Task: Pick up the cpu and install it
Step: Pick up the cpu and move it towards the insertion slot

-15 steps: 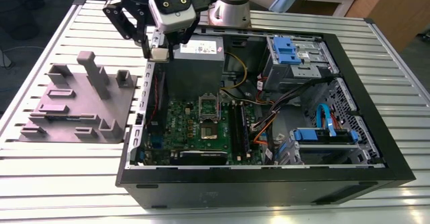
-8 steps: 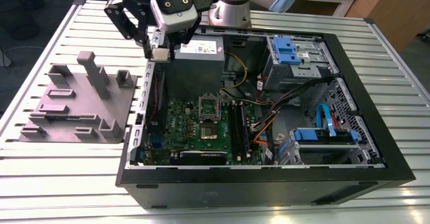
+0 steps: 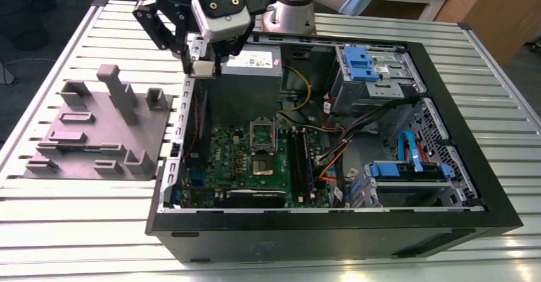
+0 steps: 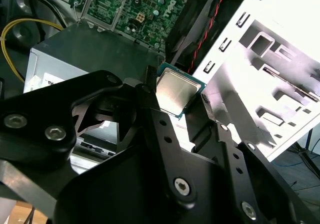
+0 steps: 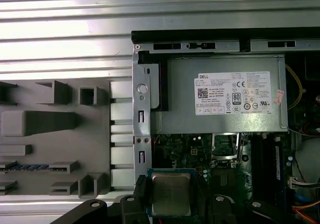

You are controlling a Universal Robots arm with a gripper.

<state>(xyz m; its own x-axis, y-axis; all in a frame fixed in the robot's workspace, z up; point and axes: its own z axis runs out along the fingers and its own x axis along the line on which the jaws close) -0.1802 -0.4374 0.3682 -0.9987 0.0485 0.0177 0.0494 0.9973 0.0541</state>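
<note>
The cpu (image 4: 176, 93) (image 5: 170, 192) is a small square chip with a silvery top and a green rim, and my gripper (image 4: 177, 102) (image 5: 172, 200) is shut on it with a black finger at each side. In the exterior view the cpu (image 3: 204, 68) hangs in the gripper (image 3: 204, 66) above the case's rear edge at that view's left, near the grey power supply (image 3: 247, 73). The motherboard socket (image 3: 265, 163) lies lower in the case with its metal frame (image 3: 263, 133) flipped up.
The open black computer case (image 3: 338, 231) rests on a slatted metal table (image 3: 76, 231). A grey holder block (image 3: 97, 130) with upright posts stands at the exterior view's left. Black memory sticks (image 3: 302, 161), cables (image 3: 338, 149) and blue drive bays (image 3: 410, 171) crowd the case interior.
</note>
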